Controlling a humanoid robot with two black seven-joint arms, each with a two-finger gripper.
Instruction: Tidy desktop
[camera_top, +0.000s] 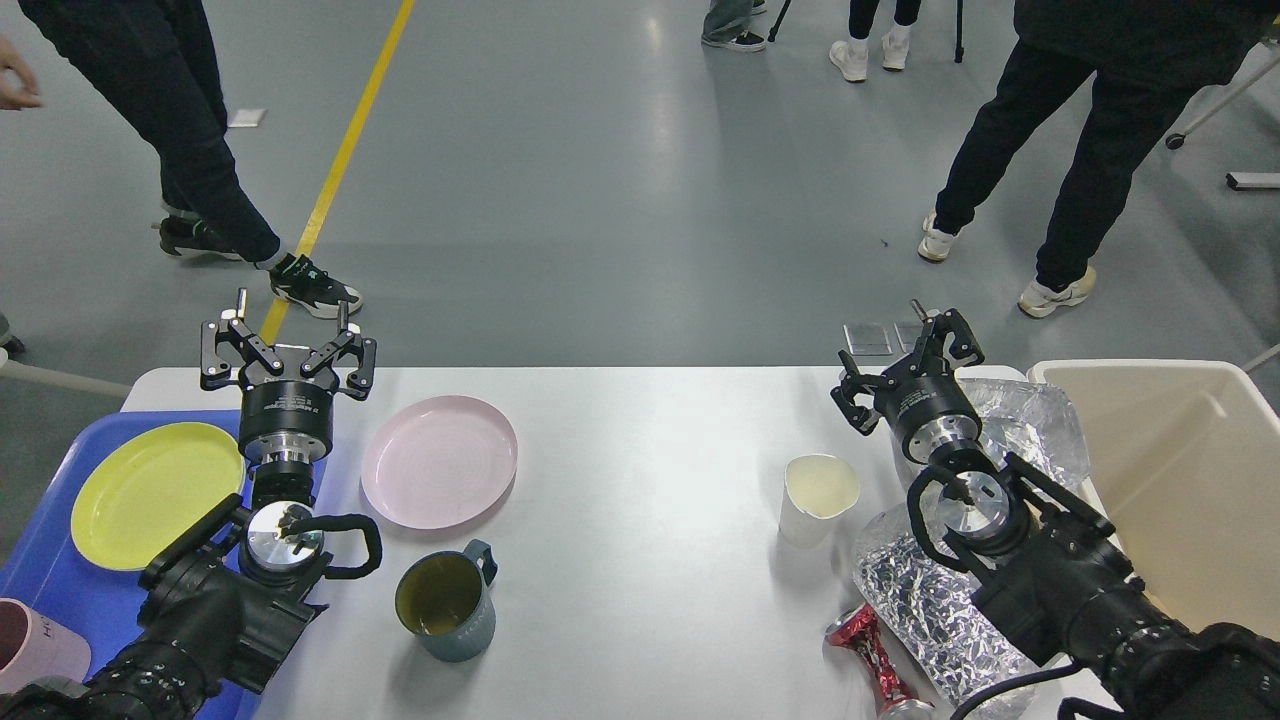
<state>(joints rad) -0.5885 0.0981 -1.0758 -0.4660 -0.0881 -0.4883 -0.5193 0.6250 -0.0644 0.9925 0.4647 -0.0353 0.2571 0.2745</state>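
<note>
The white desktop (640, 450) carries a pink plate (438, 460), a grey-blue mug (447, 600), a white paper cup (815, 497), a crushed red can (875, 660) and crumpled foil (925, 600). My left gripper (288, 345) is open and empty, held over the table's far left edge, between the blue tray (50, 580) and the pink plate. My right gripper (905, 360) is open and empty, above the far right of the table next to more foil (1030, 425).
The blue tray holds a yellow plate (150, 492) and a pink cup (30, 650). A beige bin (1180, 480) stands at the right edge. People stand on the grey floor beyond the table; one (200, 120) walks near the yellow line.
</note>
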